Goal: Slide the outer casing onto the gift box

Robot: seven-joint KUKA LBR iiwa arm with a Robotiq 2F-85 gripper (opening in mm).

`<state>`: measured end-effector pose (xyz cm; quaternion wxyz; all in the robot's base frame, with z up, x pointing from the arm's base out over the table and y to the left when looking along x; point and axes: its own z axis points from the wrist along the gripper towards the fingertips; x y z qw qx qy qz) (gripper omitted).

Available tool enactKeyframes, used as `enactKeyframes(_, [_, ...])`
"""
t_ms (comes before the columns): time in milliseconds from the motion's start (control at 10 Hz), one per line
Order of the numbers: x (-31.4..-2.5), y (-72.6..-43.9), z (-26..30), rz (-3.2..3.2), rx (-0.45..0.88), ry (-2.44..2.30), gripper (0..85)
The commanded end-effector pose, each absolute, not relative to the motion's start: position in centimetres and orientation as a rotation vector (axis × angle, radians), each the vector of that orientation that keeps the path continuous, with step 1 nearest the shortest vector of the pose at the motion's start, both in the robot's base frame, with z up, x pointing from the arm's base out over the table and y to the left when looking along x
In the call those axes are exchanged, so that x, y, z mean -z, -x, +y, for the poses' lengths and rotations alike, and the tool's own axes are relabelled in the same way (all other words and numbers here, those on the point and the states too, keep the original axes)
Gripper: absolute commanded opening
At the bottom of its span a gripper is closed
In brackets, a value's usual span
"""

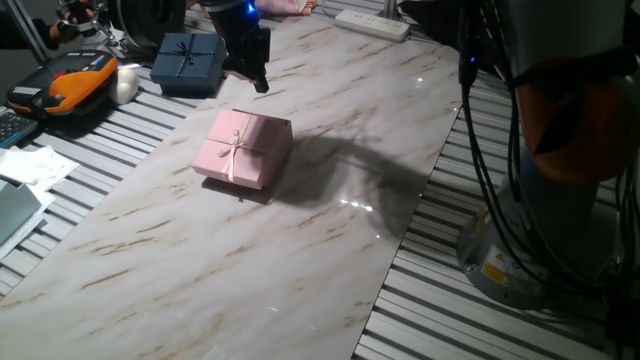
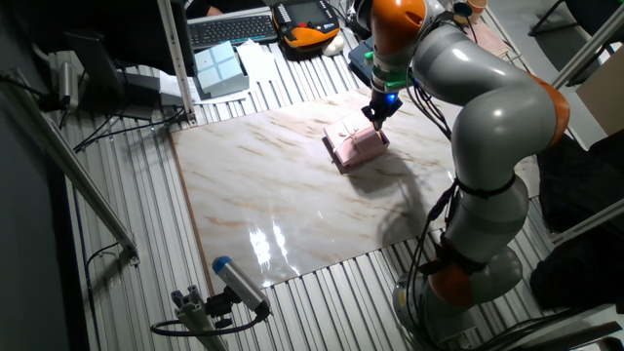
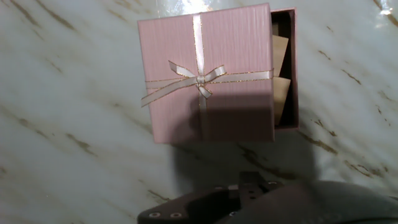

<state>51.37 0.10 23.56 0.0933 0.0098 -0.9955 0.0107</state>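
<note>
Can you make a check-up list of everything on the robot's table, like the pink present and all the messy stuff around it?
Surface: marble table, shiny glare.
Job's things: pink gift box with bow; lid sits shifted, base showing at one side.
Clutter: dark blue box, power strip, orange device.
Gripper: gripper hovers beyond the box, holding nothing; jaws nearly shut.
Cables: black cables beside the robot base.
Surroundings: keyboard, metal frames.

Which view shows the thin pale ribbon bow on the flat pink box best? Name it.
The hand view: it looks straight down on the thin pale ribbon bow, loops and tails distinct. One fixed view shows it small and slanted. The other fixed view has it tiny beside the gripper, detail unreadable.
</note>
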Motion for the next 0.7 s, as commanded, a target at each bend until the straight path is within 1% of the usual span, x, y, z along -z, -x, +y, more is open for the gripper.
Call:
enactKeyframes(0, [-23.56, -51.38, 0.11, -2.955, -0.034, -0.026, 0.0])
enactKeyframes(600, [-23.54, -51.35, 0.12, -2.959, -0.035, -0.033, 0.0])
